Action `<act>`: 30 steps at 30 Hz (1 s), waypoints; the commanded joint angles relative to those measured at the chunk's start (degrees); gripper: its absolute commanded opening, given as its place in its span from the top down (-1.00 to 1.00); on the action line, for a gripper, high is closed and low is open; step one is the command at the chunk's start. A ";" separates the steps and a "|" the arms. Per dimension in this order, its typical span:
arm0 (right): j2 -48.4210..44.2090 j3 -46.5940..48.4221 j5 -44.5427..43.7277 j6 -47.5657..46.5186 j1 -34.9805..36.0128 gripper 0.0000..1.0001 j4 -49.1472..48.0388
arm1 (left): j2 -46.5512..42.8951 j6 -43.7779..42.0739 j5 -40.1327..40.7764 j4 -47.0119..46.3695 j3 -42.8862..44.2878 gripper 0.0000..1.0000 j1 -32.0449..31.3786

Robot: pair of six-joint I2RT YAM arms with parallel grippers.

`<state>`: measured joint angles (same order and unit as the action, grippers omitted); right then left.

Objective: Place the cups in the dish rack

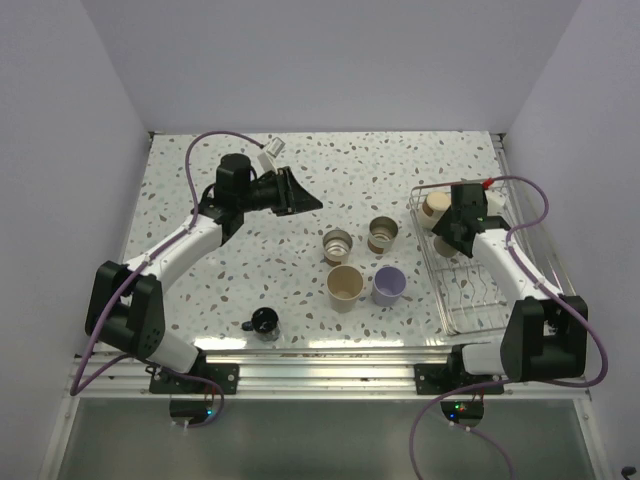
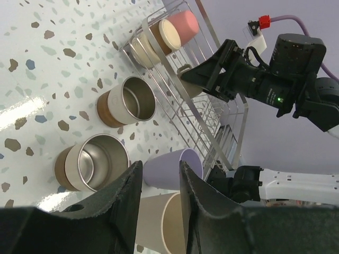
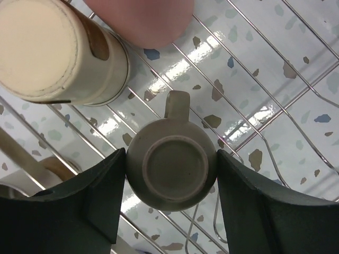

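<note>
Our right claw clasps the upturned beige mug on both sides. The mug's handle points to 12 o'clock in the wrist view, and it sits on the wires of the dish rack, with an upturned tan cup at its 10 o'clock and a pink cup at its 12. Our left claw hangs empty above the bench, fingers a narrow gap apart. At its 4 o'clock in the top view stand a steel cup, a second steel cup, an upright tan cup and a lavender cup, with a dark blue cup at their 8 o'clock.
</note>
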<state>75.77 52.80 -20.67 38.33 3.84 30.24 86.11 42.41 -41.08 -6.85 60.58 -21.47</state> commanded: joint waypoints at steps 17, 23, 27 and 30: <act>11.07 4.33 -4.73 4.13 2.58 0.97 -3.96 | -1.64 -0.40 -0.32 -3.78 -3.97 0.28 1.08; 12.39 4.68 -5.00 3.86 3.63 0.36 -3.78 | -1.29 -0.40 -0.32 -4.49 -4.59 0.29 1.35; 12.56 5.30 -5.09 3.86 4.25 -0.23 -3.35 | -0.50 -0.49 -0.75 -4.66 -4.15 0.28 1.43; 12.39 5.39 -5.00 4.04 4.51 -0.43 -2.82 | 0.02 -0.58 -0.93 -4.49 -3.62 0.28 1.52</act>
<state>87.88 56.23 -24.99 41.45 7.14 27.38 86.13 42.41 -41.32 -8.51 56.23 -20.53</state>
